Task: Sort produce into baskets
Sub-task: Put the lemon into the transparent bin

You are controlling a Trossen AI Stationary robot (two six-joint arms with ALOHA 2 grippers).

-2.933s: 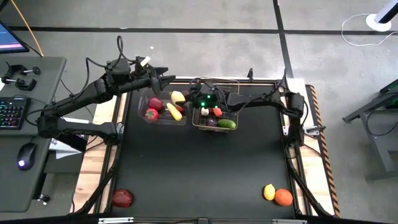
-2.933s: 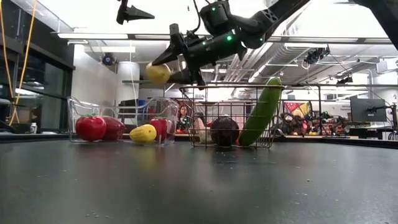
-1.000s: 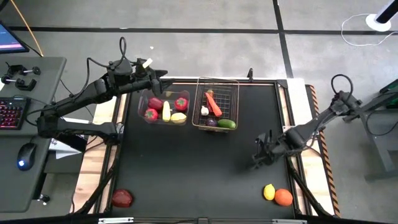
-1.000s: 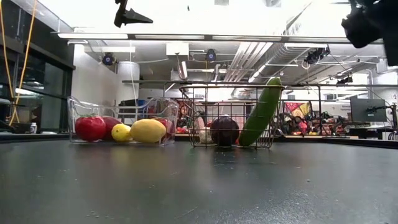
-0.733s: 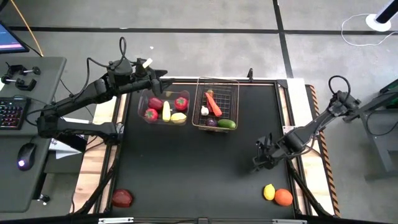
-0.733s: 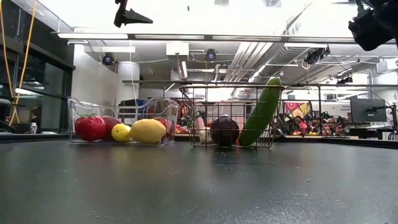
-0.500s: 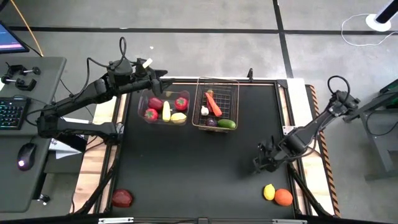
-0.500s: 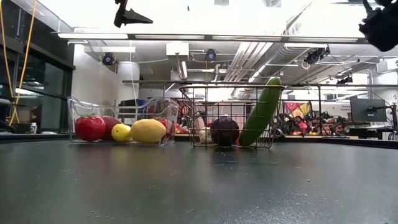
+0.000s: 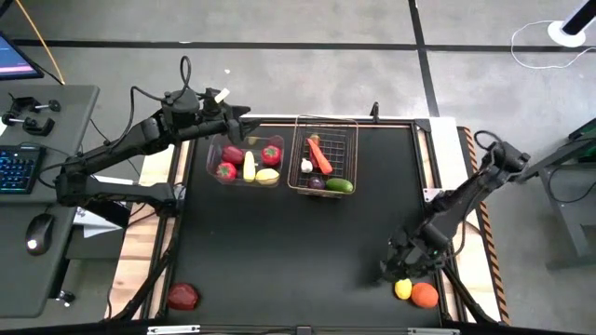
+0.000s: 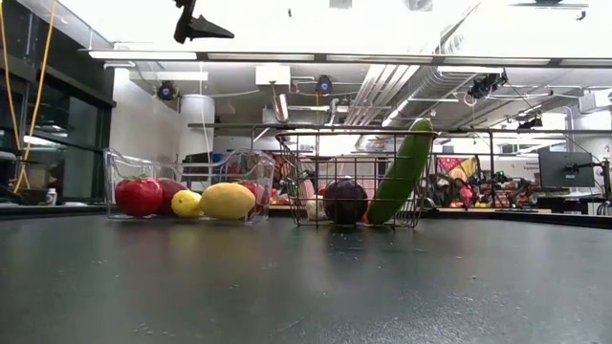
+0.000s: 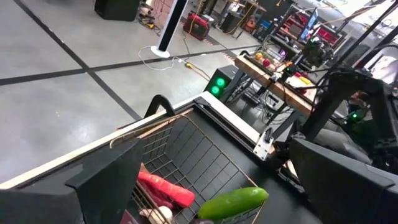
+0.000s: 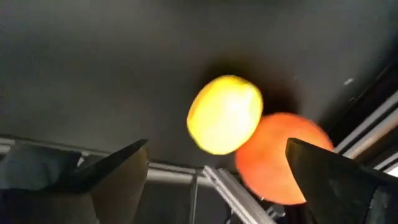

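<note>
A yellow lemon (image 9: 402, 288) and an orange (image 9: 425, 295) lie side by side at the table's near right; both show in the right wrist view, the lemon (image 12: 224, 114) and the orange (image 12: 283, 159). My right gripper (image 9: 395, 270) is open just above and left of the lemon, its fingers wide on either side, touching nothing. A red apple (image 9: 182, 296) lies at the near left. The clear bin (image 9: 244, 160) holds red and yellow fruit; the wire basket (image 9: 324, 154) holds a carrot, garlic, eggplant and cucumber. My left gripper (image 9: 244, 113) is open above the bin's far edge.
The table's near edge and metal frame (image 12: 186, 177) run close by the lemon and orange. The right table edge has a striped border (image 9: 477, 214). A desk with keyboard and mouse (image 9: 28, 167) stands left of the table.
My right gripper has gone toward the table's near edge and down, closing in on the lemon and orange, and has left the low view. My left arm has kept still.
</note>
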